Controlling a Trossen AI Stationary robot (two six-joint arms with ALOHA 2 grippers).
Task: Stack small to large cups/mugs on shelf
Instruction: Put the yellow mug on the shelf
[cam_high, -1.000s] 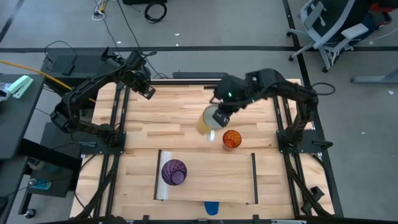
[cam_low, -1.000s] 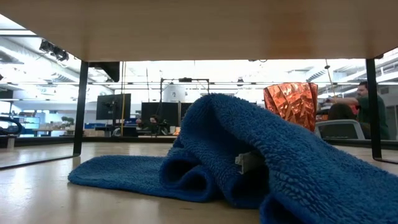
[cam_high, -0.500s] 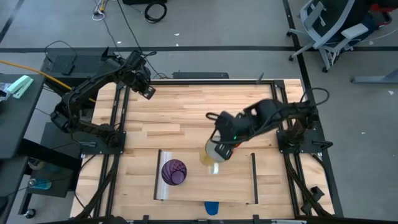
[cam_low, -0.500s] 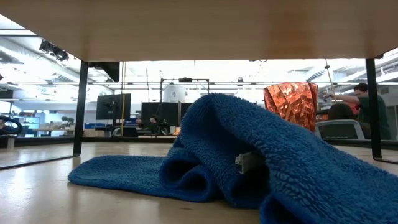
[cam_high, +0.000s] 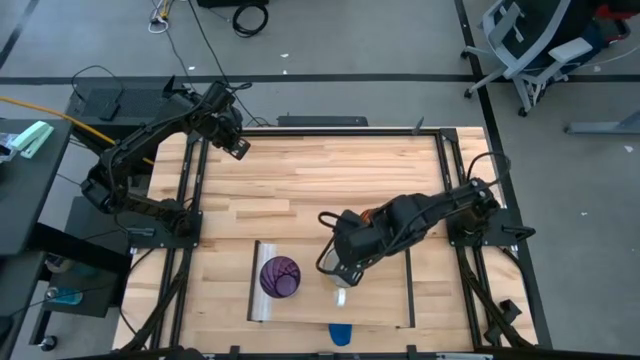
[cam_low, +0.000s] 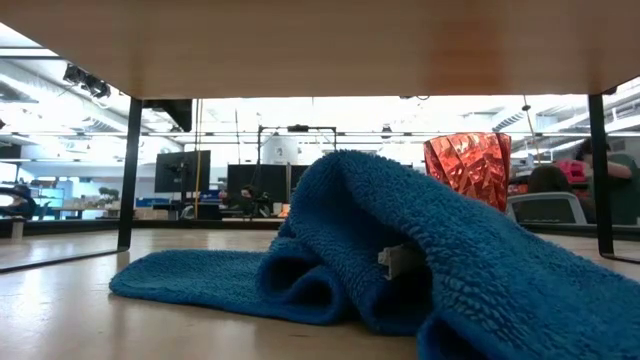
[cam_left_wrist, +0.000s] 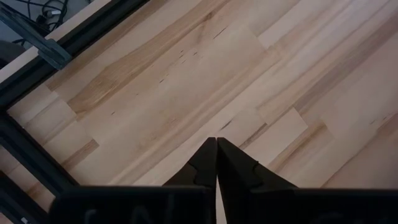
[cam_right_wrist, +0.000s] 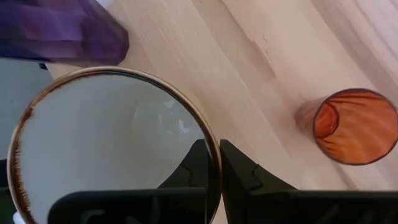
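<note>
Two arms were over your table (cam_high: 300, 190), and only the right one was at work. Your right claw (cam_high: 340, 268) reached across the shelf (cam_high: 380, 300), the pale board at the near side of the table, and sat just beside the purple tumbler (cam_high: 279, 277). It was clamped on the white mug (cam_right_wrist: 106, 143): in the right wrist view one finger sat inside the brown-edged rim and the other outside it, pinching the wall. From above the mug was mostly hidden under the arm, so you could not tell whether it touched the board or hung above it.

The purple tumbler stood upright on the shelf, near the end with the shiny metal strip (cam_high: 257, 296). In the right wrist view it showed just past the mug's rim.

The orange tumbler (cam_right_wrist: 351, 127) stood mouth up on the wood, apart from the mug; in the overhead view the right arm covered it. At table height it (cam_low: 467, 165) rose behind a crumpled blue towel (cam_low: 330, 250), which lay at the near edge of the table (cam_high: 341, 333).

Your left claw (cam_left_wrist: 216, 163) waited over bare planks at the far left of the table, its fingers pressed together on nothing.
</note>
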